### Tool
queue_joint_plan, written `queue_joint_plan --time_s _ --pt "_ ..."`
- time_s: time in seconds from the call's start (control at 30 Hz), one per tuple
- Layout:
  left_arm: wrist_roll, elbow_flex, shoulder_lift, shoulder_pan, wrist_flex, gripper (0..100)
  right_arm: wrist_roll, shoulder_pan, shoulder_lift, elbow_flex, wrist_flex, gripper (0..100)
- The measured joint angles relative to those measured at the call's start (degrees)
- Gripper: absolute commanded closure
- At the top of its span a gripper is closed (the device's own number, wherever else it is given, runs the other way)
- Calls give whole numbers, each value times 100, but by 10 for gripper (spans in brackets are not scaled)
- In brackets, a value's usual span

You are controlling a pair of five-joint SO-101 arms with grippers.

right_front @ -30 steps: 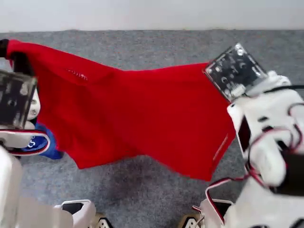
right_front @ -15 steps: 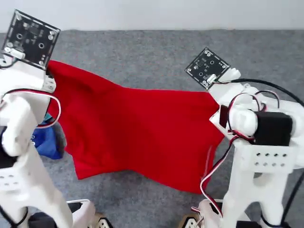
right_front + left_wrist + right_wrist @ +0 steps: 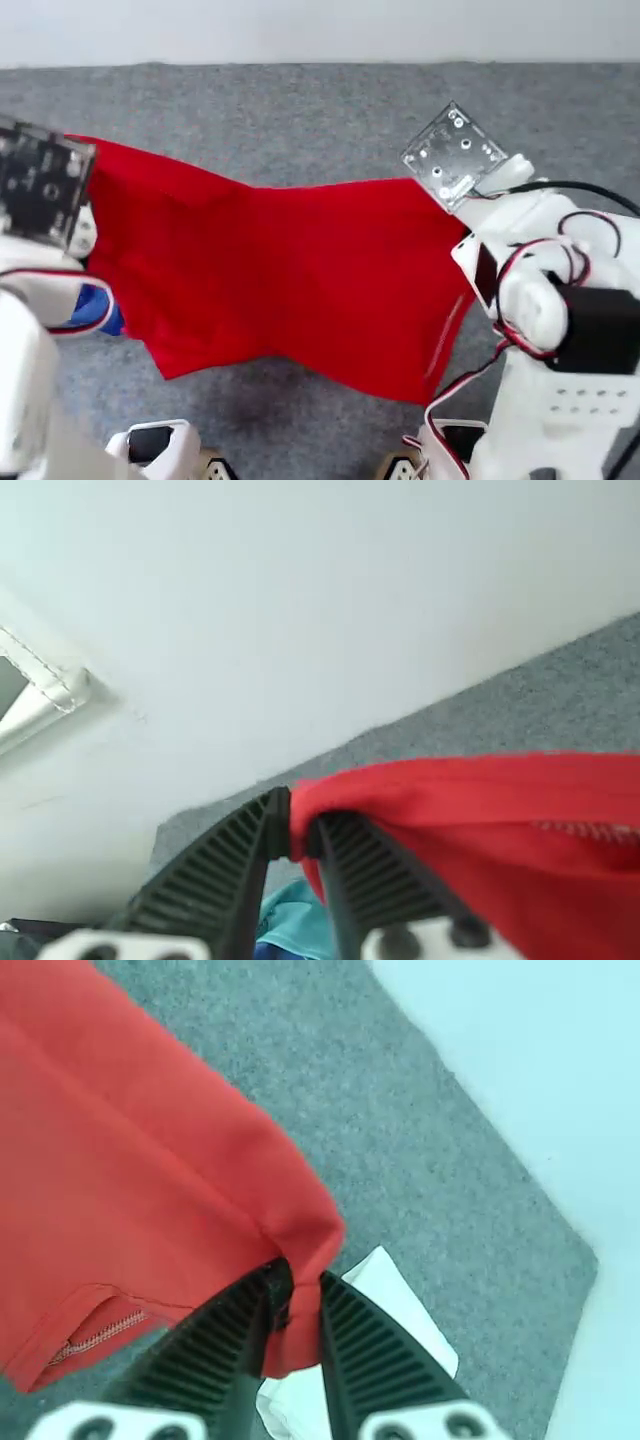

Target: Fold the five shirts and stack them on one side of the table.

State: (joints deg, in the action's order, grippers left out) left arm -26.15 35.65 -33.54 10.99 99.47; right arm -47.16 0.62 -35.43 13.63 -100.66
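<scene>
While the left gripper (image 3: 298, 822) is clamped tight on one corner of the red shirt (image 3: 290, 270) and the right gripper (image 3: 298, 1282) on another, it hangs spread between them over the grey table (image 3: 300, 110), near a blue shirt (image 3: 97, 306).

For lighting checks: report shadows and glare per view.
High view: the red shirt casts a soft shadow on the grey mat under its near hem; no glare. Left wrist view: bright wall behind the left tool. Right wrist view: fold shaded beside the right tool.
</scene>
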Motion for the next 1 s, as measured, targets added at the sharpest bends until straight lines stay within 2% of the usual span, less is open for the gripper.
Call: queue_joint_plan --time_s 0.2,0.33,0.47,0.67,0.73,0.87,0.93,1.0 --pt "-132 -923 -18 0 0 985 -105 211 18 -1732 0 990" --pt "-413 -2180 -9 0 0 985 -105 747 422 -3103 9 990" --pt "-651 -3851 0 0 -325 985 -105 1064 1196 -3807 281 990" --pt "-756 -6242 0 0 -1468 985 -105 1081 2831 -3868 914 980" --pt "-765 -6708 0 0 -1829 985 -105 1081 3314 -3727 923 935" --pt "-765 -7323 0 26 -2409 985 62 941 3921 -2892 914 748" --pt "-765 -7543 0 26 -2637 985 141 774 4123 -2382 897 720" --pt "-765 -7736 0 26 -2857 985 158 686 4237 -1846 774 734"
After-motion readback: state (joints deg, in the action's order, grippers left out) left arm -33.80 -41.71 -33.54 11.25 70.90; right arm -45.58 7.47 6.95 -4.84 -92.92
